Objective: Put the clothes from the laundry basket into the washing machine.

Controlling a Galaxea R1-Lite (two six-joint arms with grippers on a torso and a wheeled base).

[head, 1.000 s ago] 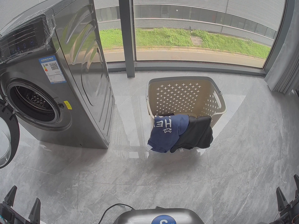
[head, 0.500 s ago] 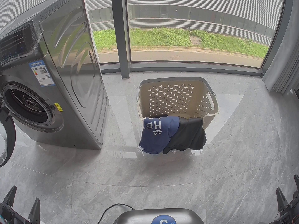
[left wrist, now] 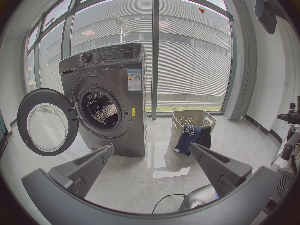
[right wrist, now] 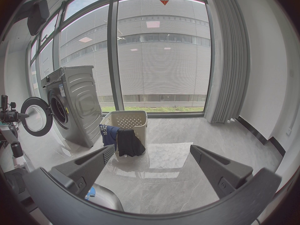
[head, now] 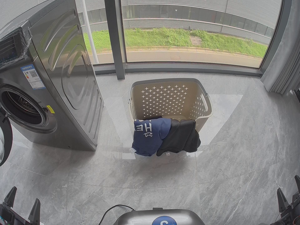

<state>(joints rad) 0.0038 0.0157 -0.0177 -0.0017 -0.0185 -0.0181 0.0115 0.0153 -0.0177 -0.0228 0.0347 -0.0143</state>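
A beige laundry basket (head: 170,99) stands on the floor ahead, before the window. A blue garment (head: 148,136) and a black garment (head: 181,136) hang over its near rim. The grey washing machine (head: 53,75) stands at the left with its round door (left wrist: 47,122) swung open and its drum (left wrist: 101,108) showing. My left gripper (head: 22,200) is low at the near left, open and holding nothing. My right gripper (head: 289,191) is low at the near right, open and holding nothing. Both are far from the basket (right wrist: 128,122).
A floor-to-ceiling window with a dark pillar (head: 114,32) runs behind the basket. A grey curtain (head: 282,63) hangs at the far right. Bare grey tiled floor (head: 156,178) lies between me and the basket. A black cable (head: 112,208) lies near my base.
The whole head view has shifted: the washer and the basket sit further left in the picture than a second ago. Both grippers keep their places and stay open.
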